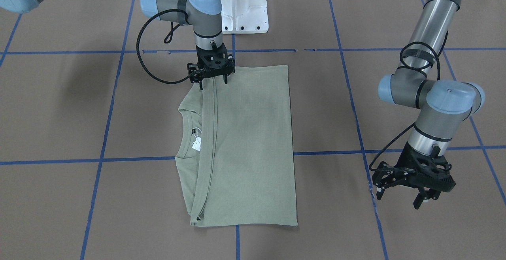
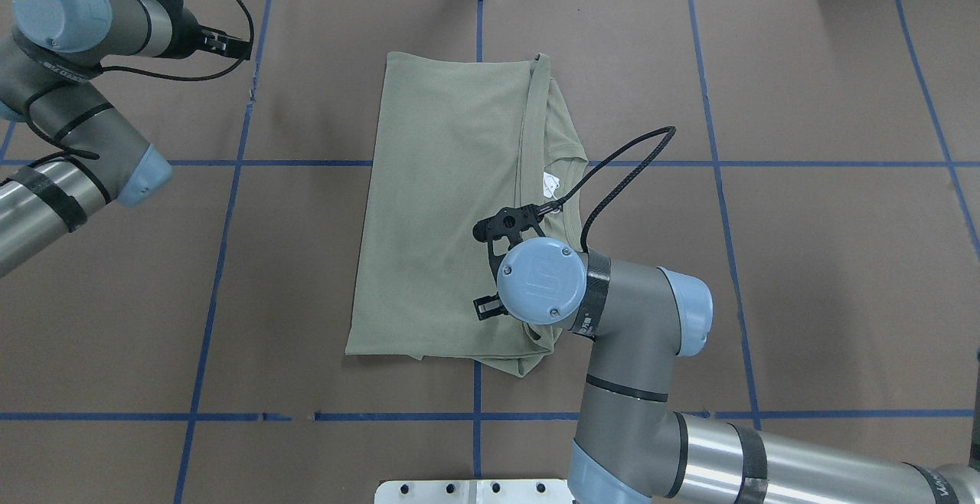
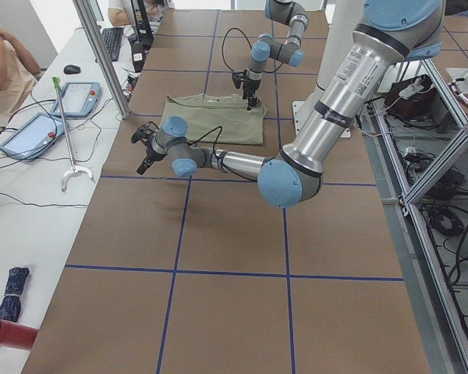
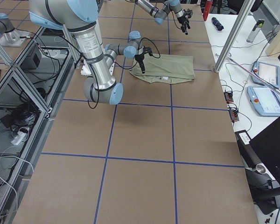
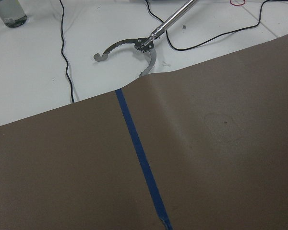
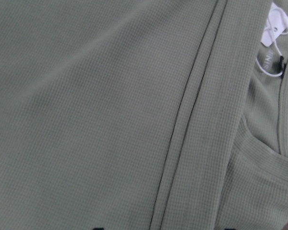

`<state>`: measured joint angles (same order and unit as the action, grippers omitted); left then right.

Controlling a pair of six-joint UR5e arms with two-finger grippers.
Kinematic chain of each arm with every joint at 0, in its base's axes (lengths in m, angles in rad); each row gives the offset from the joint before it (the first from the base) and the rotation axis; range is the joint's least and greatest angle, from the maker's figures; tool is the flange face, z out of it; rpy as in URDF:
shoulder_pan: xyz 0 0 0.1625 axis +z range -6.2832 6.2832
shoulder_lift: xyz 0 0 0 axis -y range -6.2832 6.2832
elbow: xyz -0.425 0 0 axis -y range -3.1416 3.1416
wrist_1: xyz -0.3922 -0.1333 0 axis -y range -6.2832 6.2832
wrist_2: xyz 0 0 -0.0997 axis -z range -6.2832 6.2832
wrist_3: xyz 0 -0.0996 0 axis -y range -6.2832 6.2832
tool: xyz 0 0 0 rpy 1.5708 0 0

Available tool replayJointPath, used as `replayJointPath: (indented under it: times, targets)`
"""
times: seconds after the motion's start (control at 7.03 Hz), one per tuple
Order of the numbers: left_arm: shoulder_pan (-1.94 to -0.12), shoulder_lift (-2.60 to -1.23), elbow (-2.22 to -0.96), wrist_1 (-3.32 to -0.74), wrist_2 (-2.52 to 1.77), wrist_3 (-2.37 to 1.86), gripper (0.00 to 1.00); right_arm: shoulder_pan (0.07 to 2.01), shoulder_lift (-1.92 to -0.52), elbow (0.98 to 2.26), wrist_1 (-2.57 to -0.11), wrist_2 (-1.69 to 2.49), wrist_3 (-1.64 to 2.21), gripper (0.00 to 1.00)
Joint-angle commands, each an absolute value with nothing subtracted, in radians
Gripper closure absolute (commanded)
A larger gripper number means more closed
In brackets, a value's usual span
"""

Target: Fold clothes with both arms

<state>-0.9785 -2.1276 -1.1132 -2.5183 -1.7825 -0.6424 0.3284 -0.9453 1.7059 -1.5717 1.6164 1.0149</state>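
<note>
The sage-green shirt (image 1: 245, 145) lies folded flat in the middle of the table, also visible from above (image 2: 444, 205). Its collar with the white tag (image 1: 196, 143) peeks out beside the folded-over hem edge. My right gripper (image 1: 212, 81) hovers open just over the shirt's corner nearest the robot base, its fingers straddling the hem edge with nothing gripped. The right wrist view is filled with the knit fabric (image 6: 110, 120) and the tag (image 6: 276, 24). My left gripper (image 1: 411, 191) stands open and empty above bare table, well away from the shirt.
The brown table cover (image 1: 59, 106) is crossed by blue tape lines (image 1: 106, 125). The white pedestal base (image 1: 241, 7) stands at the robot's edge. Beyond the far edge, a metal grabber tool (image 5: 134, 48) and cables lie on a white side table, where a person (image 3: 4, 62) sits.
</note>
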Motion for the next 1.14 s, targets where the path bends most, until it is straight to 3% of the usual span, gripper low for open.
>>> replayJointPath:
  times: [0.0, 0.28, 0.43, 0.71, 0.85, 1.0]
  targets:
    - [-0.97, -2.128, -1.114, -2.519, -1.782, -0.664, 0.0, 0.305, -0.956, 1.713, -1.582, 1.612, 0.993, 0.35]
    - [-0.969, -2.128, -1.114, -2.519, -1.782, -0.664, 0.0, 0.299, -0.954, 1.718, -1.603, 1.612, 0.992, 0.35]
    - [-0.969, -2.128, -1.114, -2.519, -1.782, -0.664, 0.0, 0.299, -0.954, 1.718, -1.603, 1.611, 0.992, 0.4]
    - [-0.969, -2.128, -1.114, -2.519, -1.782, -0.664, 0.0, 0.301, -0.953, 1.72, -1.608, 1.611, 0.992, 0.64]
    - [-0.969, -2.128, -1.114, -2.519, -1.782, -0.664, 0.0, 0.301, -0.956, 1.733, -1.617, 1.611, 0.992, 0.86]
    - [-0.966, -2.128, -1.114, -2.519, -1.782, -0.666, 0.0, 0.301, -0.954, 1.774, -1.681, 1.611, 0.992, 1.0]
